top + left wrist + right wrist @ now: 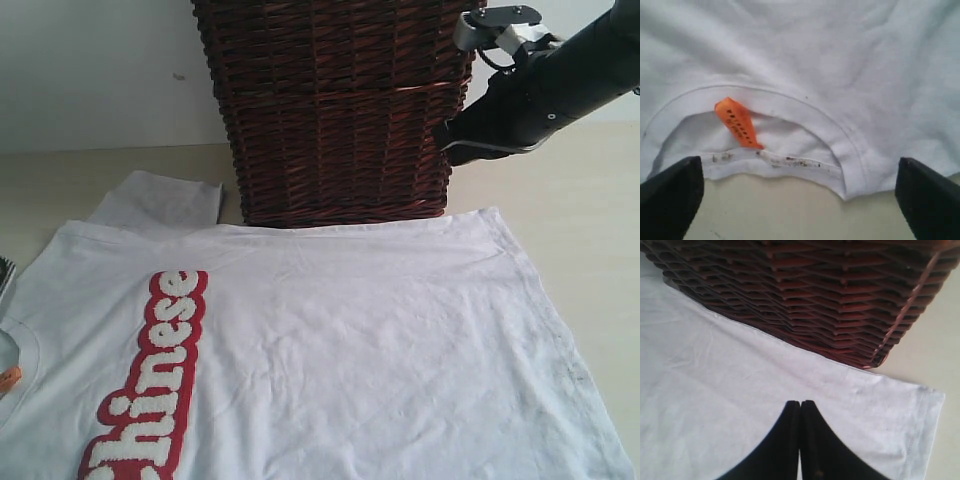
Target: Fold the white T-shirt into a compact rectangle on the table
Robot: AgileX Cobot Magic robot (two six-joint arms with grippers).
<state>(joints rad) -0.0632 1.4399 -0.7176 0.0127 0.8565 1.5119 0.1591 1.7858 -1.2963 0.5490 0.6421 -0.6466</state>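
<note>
The white T-shirt (350, 340) lies spread flat on the table (580, 200), with its red-edged "Chinese" lettering (150, 390) facing up at the left. In the left wrist view, my left gripper (800, 200) is open, its fingers (670, 195) wide apart over the bare table just outside the collar (790, 162). The orange tag (737, 122) lies inside the collar. My right gripper (800, 405) is shut on nothing and hovers above the shirt's hem corner (920, 405) beside the basket. In the exterior view it hangs at the upper right (450, 140).
A dark brown wicker basket (335, 110) stands at the back, touching the shirt's far edge. One sleeve (160, 200) pokes out left of it. Bare tabletop (940, 340) runs along the right side of the shirt.
</note>
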